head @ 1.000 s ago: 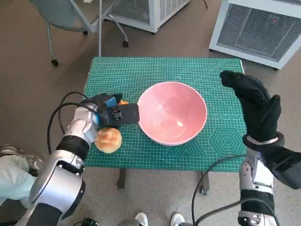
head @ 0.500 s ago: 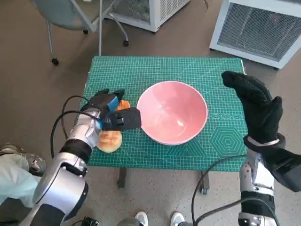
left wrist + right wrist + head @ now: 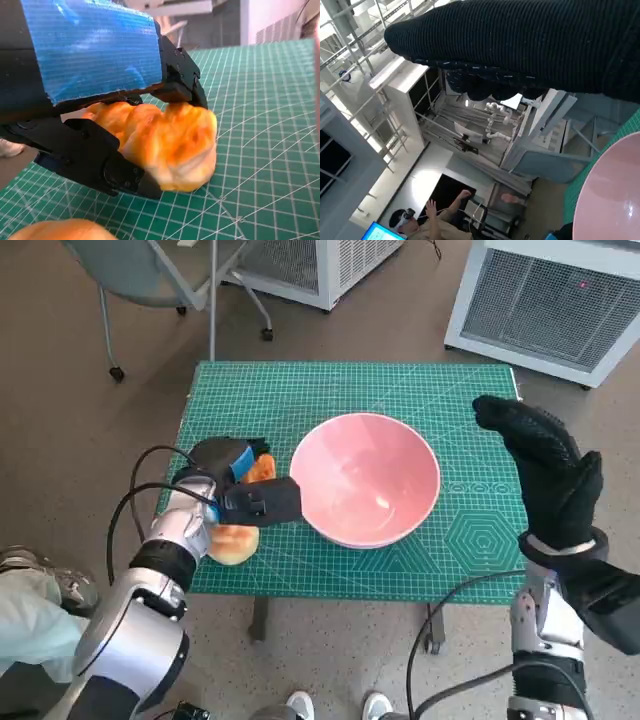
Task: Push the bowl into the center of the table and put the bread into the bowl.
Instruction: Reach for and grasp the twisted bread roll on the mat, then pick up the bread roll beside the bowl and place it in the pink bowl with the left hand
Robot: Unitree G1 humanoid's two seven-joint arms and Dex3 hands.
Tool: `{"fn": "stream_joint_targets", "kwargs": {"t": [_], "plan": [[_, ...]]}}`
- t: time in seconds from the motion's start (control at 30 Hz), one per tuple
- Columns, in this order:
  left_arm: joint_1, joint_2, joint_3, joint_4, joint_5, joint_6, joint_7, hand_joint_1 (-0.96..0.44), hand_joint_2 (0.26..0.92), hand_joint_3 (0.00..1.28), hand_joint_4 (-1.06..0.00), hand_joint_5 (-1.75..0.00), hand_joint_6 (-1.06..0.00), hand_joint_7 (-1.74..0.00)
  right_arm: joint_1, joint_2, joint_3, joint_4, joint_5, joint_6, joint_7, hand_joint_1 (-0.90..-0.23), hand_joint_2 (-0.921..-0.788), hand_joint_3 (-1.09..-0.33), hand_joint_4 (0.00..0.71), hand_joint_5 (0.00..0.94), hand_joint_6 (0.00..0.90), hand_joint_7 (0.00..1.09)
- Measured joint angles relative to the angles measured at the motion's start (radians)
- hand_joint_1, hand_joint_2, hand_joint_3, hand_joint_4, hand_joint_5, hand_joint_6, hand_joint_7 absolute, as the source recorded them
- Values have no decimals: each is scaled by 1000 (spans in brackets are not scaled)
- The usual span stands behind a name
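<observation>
My left hand [image 3: 228, 462] grasps an orange bread piece [image 3: 170, 140], its long axis level along the green tabletop [image 3: 300, 395] beside the upright pink bowl [image 3: 365, 480]; my right hand [image 3: 545, 465] hovers released.

I see a green cutting mat [image 3: 330, 390] with a white grid covering the small table. A second bun [image 3: 232, 543], not the held one, lies on the mat near its front left edge. Past the table's far left: a grey chair [image 3: 140, 270] on castors. Far side: a white vented unit [image 3: 320, 265]; far right: another white vented unit [image 3: 560, 300], both on brown floor [image 3: 60, 420]. Shoes [image 3: 300, 706] show at the near edge. Right wrist view: a person [image 3: 427, 222] with a raised hand, beside a blue screen [image 3: 377, 234].
</observation>
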Motion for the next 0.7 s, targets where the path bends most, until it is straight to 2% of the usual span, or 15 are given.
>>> {"fn": "stream_joint_targets", "kwargs": {"t": [0.53,0.7], "plan": [[-2,15,60,0,-43,-16,-25,0,920,79,-650,-1307,-658,-1024,3,0,3,-3,0,13,0,-649,-921,-753,83,0,-1,420],[-12,31,87,-4,-55,-22,-25,0,920,77,-653,-1295,-658,-1034,3,0,7,-3,0,13,0,-651,-921,-753,83,0,-1,419]]}}
